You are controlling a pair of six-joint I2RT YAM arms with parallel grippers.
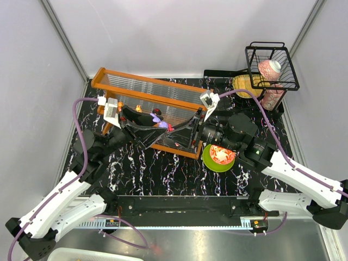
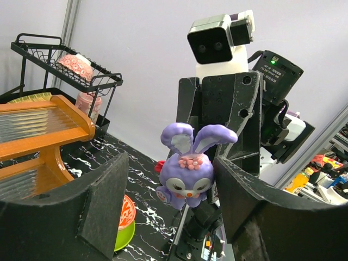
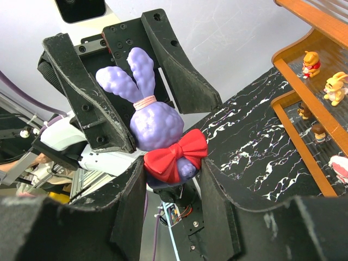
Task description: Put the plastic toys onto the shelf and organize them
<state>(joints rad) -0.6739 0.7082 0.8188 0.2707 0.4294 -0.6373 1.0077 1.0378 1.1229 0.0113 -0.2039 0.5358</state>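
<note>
I have the purple plastic bunny figurine with the red bow (image 3: 155,128) hanging in mid-air between the two arms, just in front of the shelf and not yet on it. The right gripper (image 3: 173,173) is closed down narrow, and both its fingers press the bow at the bunny's lower back. The left gripper (image 2: 169,163) comes in from 9 o'clock with its jaws partly spread around the same toy. One finger lies right against the bunny's side, and I can see a gap at the other.

The wide orange-framed shelf with clear ribbed panels (image 1: 155,87) stands at 12 o'clock from the meeting grippers. On its lower panel I make out a small orange bear figurine (image 3: 311,64) and a yellow rabbit figurine (image 3: 335,87) side by side, both upright. A white and pink figurine (image 3: 341,168) sits further along, cut off by the frame edge.

The green plate (image 1: 209,163) with its red-patterned bowl (image 1: 222,154) lies at 4 o'clock from the bunny, under the right arm. The black wire basket (image 1: 272,65) is at 2 o'clock.
</note>
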